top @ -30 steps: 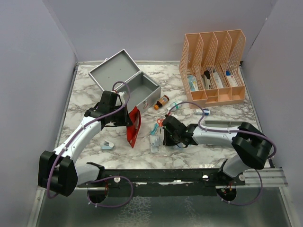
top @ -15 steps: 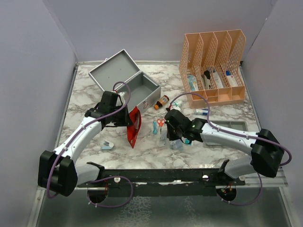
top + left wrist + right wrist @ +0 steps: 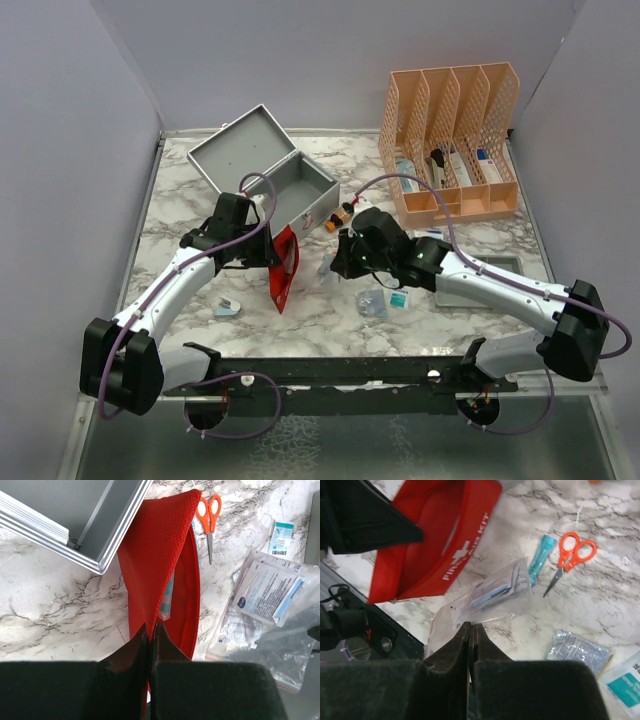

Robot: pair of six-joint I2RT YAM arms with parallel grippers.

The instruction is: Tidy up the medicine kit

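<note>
The medicine kit [image 3: 303, 190] is a grey metal box standing open at the back left, its lid [image 3: 238, 147] leaning back; its corner shows in the left wrist view [image 3: 85, 515]. My left gripper [image 3: 272, 258] [image 3: 150, 627] is shut on the edge of a red first-aid pouch [image 3: 284, 265] [image 3: 160, 555] [image 3: 435, 545], which gapes open. My right gripper [image 3: 338, 265] [image 3: 470, 626] is shut on a clear plastic bag [image 3: 490, 595] with a packet inside, held just right of the pouch's mouth.
Orange scissors [image 3: 570, 555] [image 3: 207, 515] and a teal tube [image 3: 540, 555] lie right of the pouch. A foil packet [image 3: 372, 301] and a teal sachet [image 3: 398, 298] lie nearer. A brown bottle [image 3: 342, 215], orange mesh organizer [image 3: 450, 140], grey tray [image 3: 480, 262] and a small item [image 3: 228, 307] are around.
My right gripper has risen and swung back-left with the clear bag toward the red pouch, leaving the foil packet and teal sachet on the table. The left arm has not moved.
</note>
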